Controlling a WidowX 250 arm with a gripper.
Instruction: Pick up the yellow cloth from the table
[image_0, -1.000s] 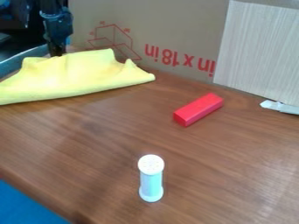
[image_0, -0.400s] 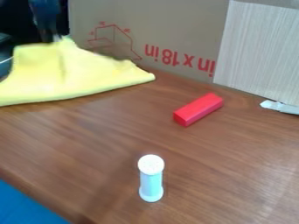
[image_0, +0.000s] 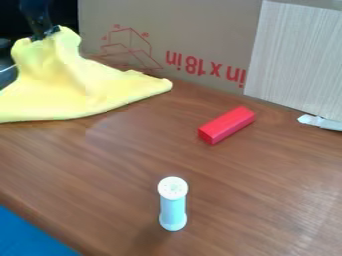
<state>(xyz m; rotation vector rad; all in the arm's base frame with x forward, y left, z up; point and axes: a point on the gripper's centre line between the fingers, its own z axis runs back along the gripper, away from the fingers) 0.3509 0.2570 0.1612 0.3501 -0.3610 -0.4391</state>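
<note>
So there's just the one camera here, looking down at a slant. Top left you've got the black gripper (image_0: 44, 36), and it's clamped onto a yellow cloth (image_0: 77, 85), pinching it by the upper part so the fabric is pulled up in a peak with folds running down from it. The lower part of the cloth spreads over the left back of the brown wood-look surface (image_0: 220, 185), its right end lying near a cardboard panel (image_0: 180, 30) with red print that stands along the back. Over to the right of the cloth, well apart from it, a red block (image_0: 227, 125) lies at an angle. Closer to the camera there's a small white and pale blue container (image_0: 173, 204) standing upright. Back right is a light grey streaky panel (image_0: 294, 55), with a whitish object (image_0: 320, 122) just beside its bottom edge. Bottom left corner is something blue (image_0: 30, 232).
</note>
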